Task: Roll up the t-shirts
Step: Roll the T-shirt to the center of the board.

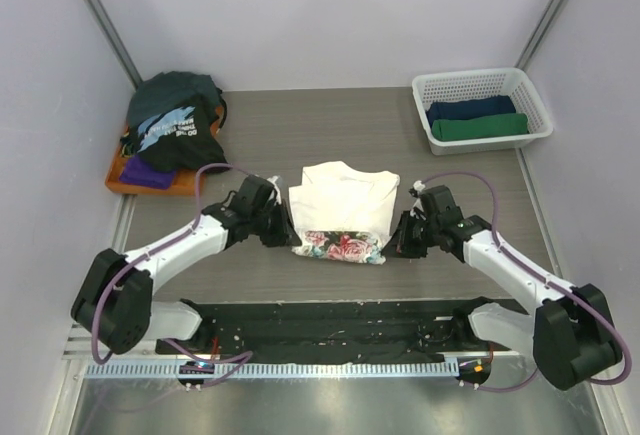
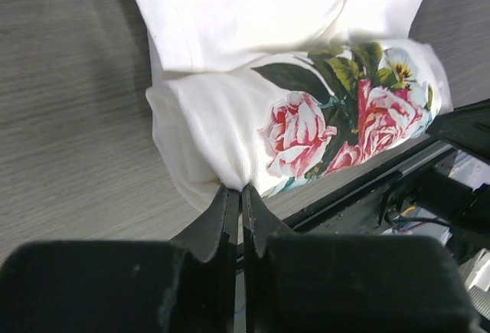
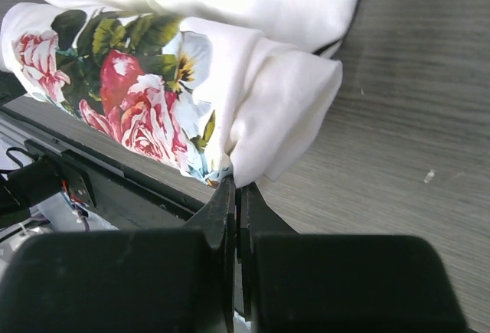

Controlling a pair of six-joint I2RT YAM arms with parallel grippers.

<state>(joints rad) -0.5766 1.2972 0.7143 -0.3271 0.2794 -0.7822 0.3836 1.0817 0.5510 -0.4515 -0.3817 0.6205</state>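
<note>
You have the cream-white t-shirt [image 1: 345,200] lying flat in the middle of the table [image 1: 300,135], its near end wound into a snug roll [image 1: 340,247] showing red roses and green leaves. Far left, your black t-shirt [image 1: 180,135] with pale-blue lettering lies crumpled in a heap with a dark teal one [image 1: 175,88] and a purple one [image 1: 148,173].

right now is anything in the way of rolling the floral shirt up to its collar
Nothing visible. The left gripper and right gripper pinch the rolled end of the floral shirt; its flat part ahead lies bare.
</note>
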